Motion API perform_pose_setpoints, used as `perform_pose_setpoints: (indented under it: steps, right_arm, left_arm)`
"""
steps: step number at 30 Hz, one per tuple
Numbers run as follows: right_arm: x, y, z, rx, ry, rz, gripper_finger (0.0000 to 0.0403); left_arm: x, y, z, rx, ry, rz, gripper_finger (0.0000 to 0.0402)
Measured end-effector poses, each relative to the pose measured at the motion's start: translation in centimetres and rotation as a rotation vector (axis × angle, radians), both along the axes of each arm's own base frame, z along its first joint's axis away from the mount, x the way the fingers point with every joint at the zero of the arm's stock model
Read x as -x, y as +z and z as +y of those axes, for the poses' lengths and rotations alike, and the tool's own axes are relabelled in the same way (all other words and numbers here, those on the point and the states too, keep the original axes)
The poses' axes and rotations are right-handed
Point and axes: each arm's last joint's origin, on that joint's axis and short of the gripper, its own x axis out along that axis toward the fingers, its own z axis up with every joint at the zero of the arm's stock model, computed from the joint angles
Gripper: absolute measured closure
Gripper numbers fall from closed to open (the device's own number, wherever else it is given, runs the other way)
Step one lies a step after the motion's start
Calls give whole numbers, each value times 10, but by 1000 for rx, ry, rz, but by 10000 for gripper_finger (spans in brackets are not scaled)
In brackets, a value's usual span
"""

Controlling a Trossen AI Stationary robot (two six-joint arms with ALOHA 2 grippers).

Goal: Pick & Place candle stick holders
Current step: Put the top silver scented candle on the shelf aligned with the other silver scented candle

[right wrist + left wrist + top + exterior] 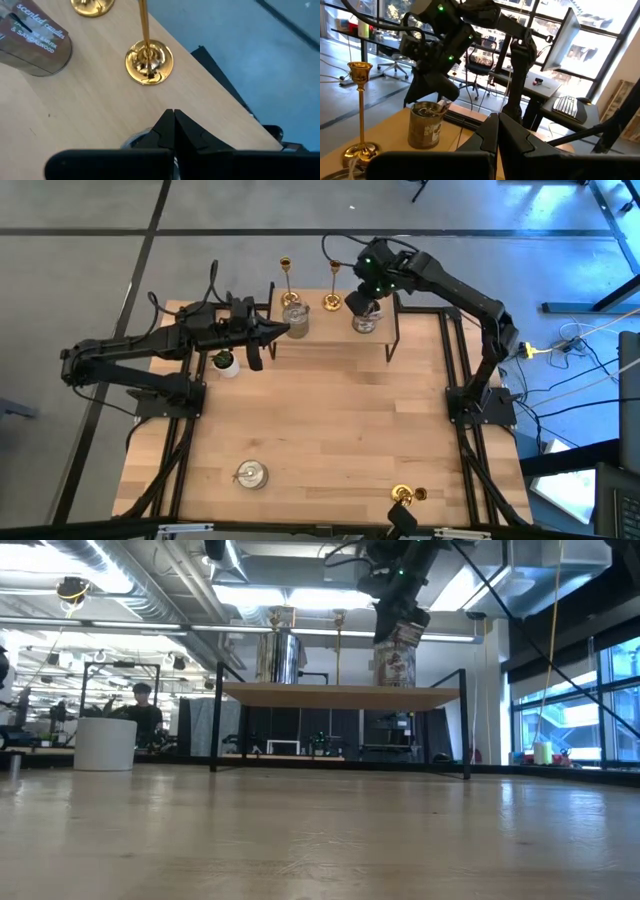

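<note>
Candle holders: four on the raised shelf (330, 345) at upper centre, two on the surface (330, 430) below. Right tool (365, 308) shut over the silvery holder (366, 320), empty. Left tool (283, 332) shut, empty.

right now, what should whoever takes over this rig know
Right gripper: shut, over the silvery-glass holder on the raised shelf; empty.
Left gripper: shut, empty, beside the shelf's left end near the small plant pot.
On the shelf: two gold holders and a second silvery-glass holder.
Left to place: a silvery-glass holder and a gold holder, both at the near table edge.
</note>
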Motion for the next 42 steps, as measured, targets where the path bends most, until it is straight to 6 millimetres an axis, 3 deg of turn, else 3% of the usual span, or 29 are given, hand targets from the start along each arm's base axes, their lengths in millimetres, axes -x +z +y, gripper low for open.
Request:
perform_pose_setpoints:
  steps: [13, 24, 42]
  right_arm:
    - [-7, -2, 2, 48, -15, 8, 403]
    - [-5, -17, 3, 19, -13, 67, 403]
    - [0, -21, 5, 24, -20, 153, 403]
  left_arm:
    - [0, 0, 0, 3, -5, -1, 400]
    - [0, 0, 0, 8, -15, -2, 400]
    - [0, 0, -1, 10, -22, -3, 400]
